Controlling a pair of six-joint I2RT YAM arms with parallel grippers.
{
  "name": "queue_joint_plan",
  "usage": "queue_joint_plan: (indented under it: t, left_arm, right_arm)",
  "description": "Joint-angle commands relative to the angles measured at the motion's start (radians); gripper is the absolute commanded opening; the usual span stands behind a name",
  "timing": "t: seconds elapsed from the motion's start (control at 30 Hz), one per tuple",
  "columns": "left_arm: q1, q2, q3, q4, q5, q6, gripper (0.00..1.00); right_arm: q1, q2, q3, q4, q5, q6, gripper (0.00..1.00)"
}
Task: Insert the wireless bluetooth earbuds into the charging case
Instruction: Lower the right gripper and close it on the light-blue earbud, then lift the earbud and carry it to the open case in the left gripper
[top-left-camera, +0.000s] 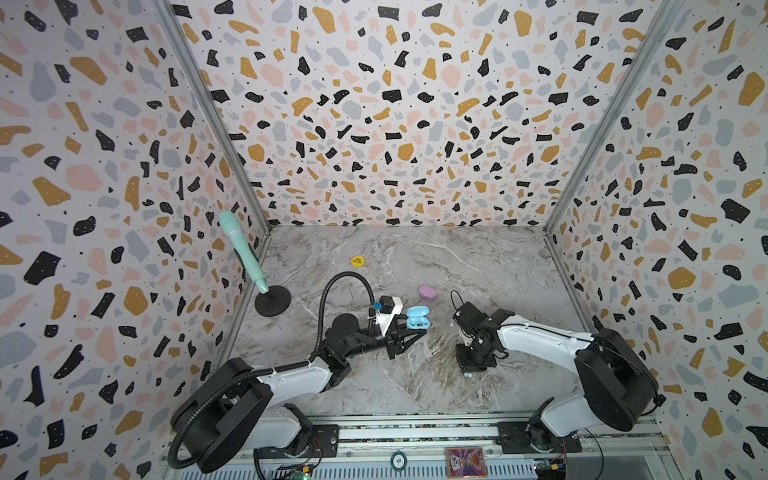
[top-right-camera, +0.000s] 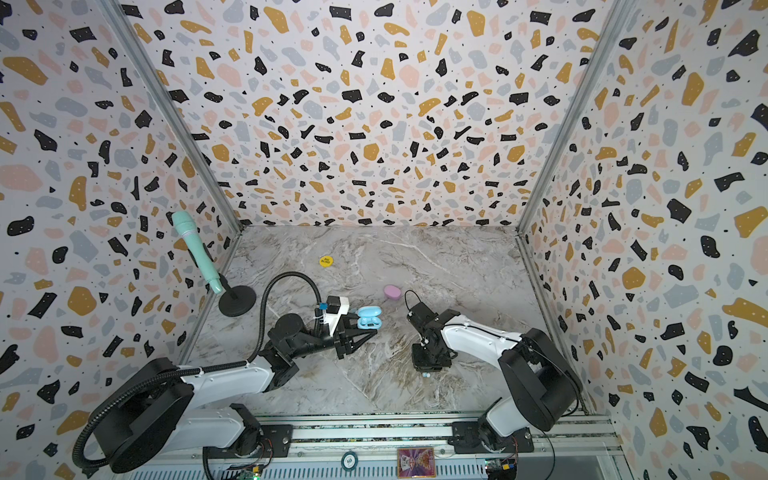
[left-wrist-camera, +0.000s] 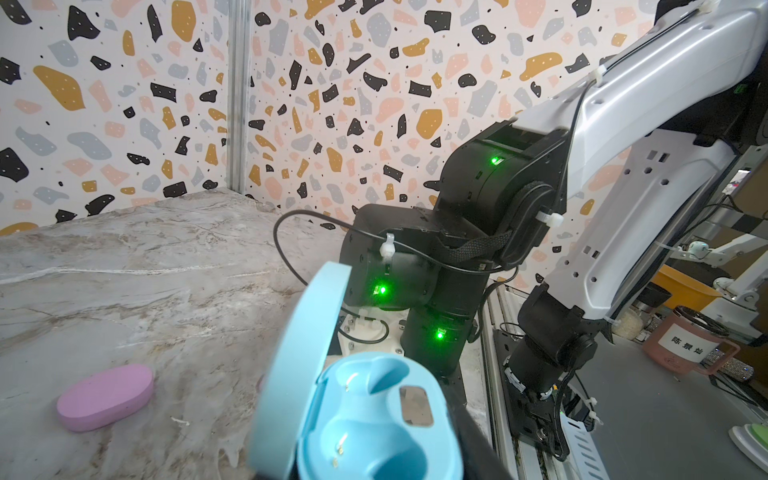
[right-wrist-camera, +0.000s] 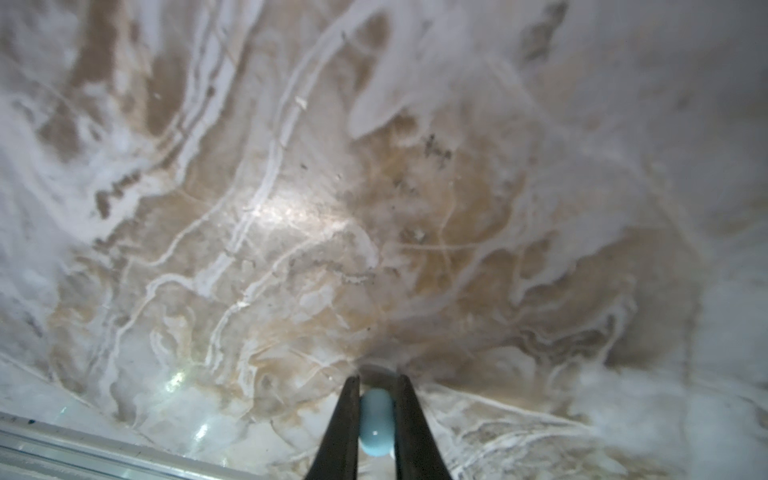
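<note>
Left gripper (top-left-camera: 414, 326): closed on the blue charging case (top-left-camera: 417, 318), which is held at the centre of the marble table (top-left-camera: 415, 390), its lid standing open and two wells exposed.
Right gripper (right-wrist-camera: 376, 384): pointed down at the tabletop, right of centre and toward the near edge; narrow jaws are clamped on a pale blue earbud (right-wrist-camera: 376, 419).
Earbud position: pinched between the black fingers (right-wrist-camera: 345, 415), low over the marble; contact with the surface cannot be told.
Pink case (top-left-camera: 427, 292): shut and laid flat, just beyond the blue one.
Background: a yellow disc (top-left-camera: 357, 261) is seen farther back, and a mint microphone (top-left-camera: 241, 249) on a black stand (top-left-camera: 272, 302) at far left.
</note>
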Motion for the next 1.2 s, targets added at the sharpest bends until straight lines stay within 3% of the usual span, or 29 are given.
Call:
queue_joint_plan:
  t: [0.0,0.33,0.47,0.8,1.17]
  left_arm:
    - [0.006,-0.008,0.037,0.054,0.027,0.002,0.16]
    - [0.003,0.062,0.111,0.095,0.088,-0.040,0.16]
    - [-0.007,0.097,0.151,0.093,0.108,-0.041,0.16]
    - [-0.024,0.160,0.230,0.105,0.165,-0.054,0.16]
    - [-0.033,0.195,0.246,0.148,0.196,-0.081,0.16]
  right_arm:
    - [-0.031,-0.078,0.045,-0.001,-0.020,0.000,0.10]
    - [-0.147,-0.262,0.138,0.035,-0.190,-0.091,0.09]
    - [-0.171,-0.302,0.203,0.043,-0.309,-0.148,0.09]
    - [-0.193,-0.370,0.324,0.028,-0.536,-0.276,0.08]
    - [-0.210,-0.413,0.330,0.044,-0.668,-0.306,0.08]
